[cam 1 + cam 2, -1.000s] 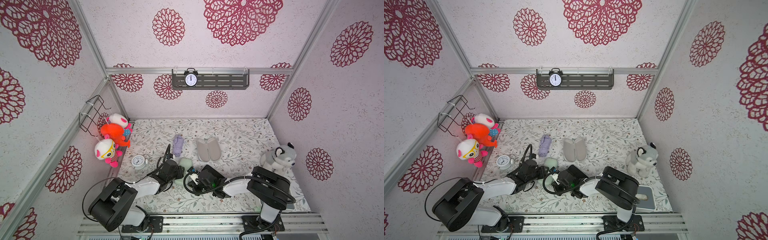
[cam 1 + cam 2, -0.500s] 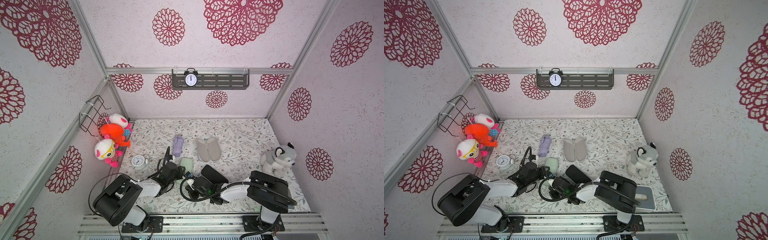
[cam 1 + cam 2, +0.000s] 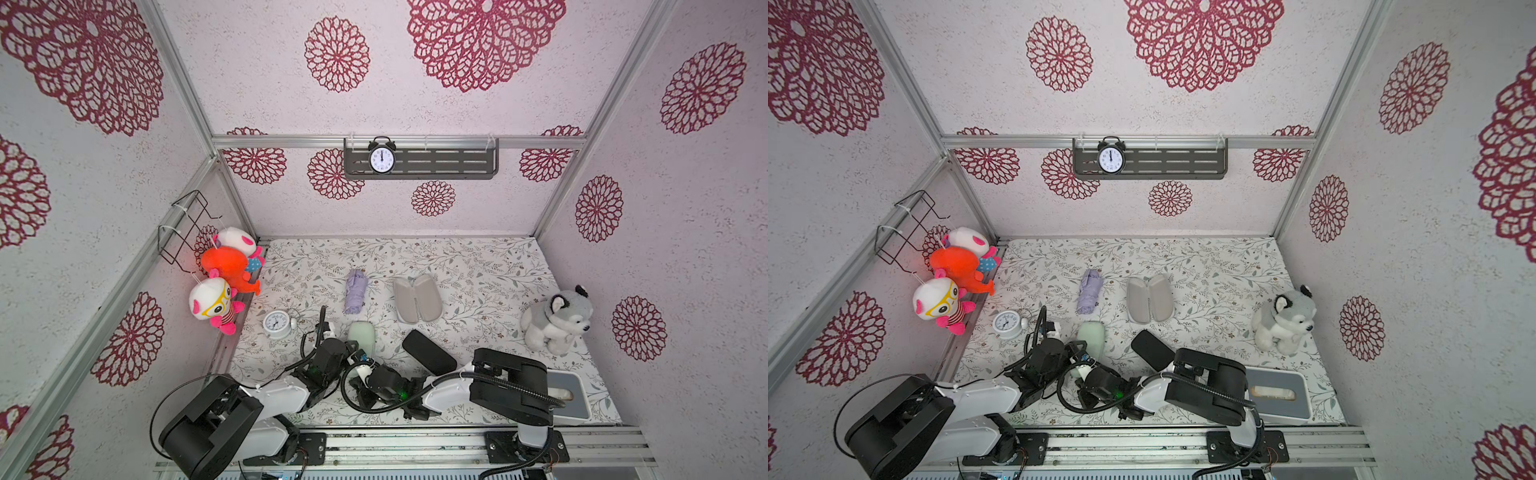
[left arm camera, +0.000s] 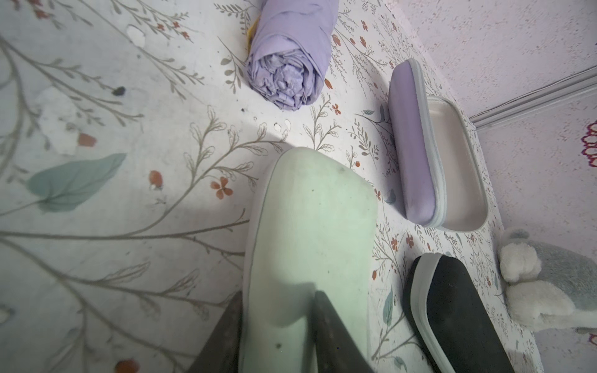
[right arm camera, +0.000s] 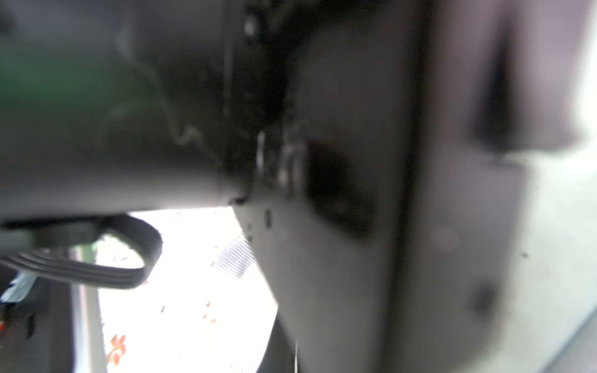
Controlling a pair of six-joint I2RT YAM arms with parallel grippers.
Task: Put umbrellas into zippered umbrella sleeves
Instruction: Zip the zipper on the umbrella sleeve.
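Mostly blurred, right tool (image 3: 361, 374) pressed together, left tool (image 4: 278, 294) astride mint sleeve (image 4: 310, 210), grip unclear

Pale pink textured walls (image 3: 498, 208), printed with crimson floral medallions, enclose the booth on three sides, joined by aluminium rails (image 3: 291, 142). A grey slotted shelf (image 3: 449, 163) on the back wall carries a black alarm clock (image 3: 382, 159). A black wire rack (image 3: 183, 224) hangs on a side wall above three plush toys (image 3: 226, 266). The floor (image 3: 478, 266) wears a white cloth with leafy sprigs and small red flowers. Light is soft and even.
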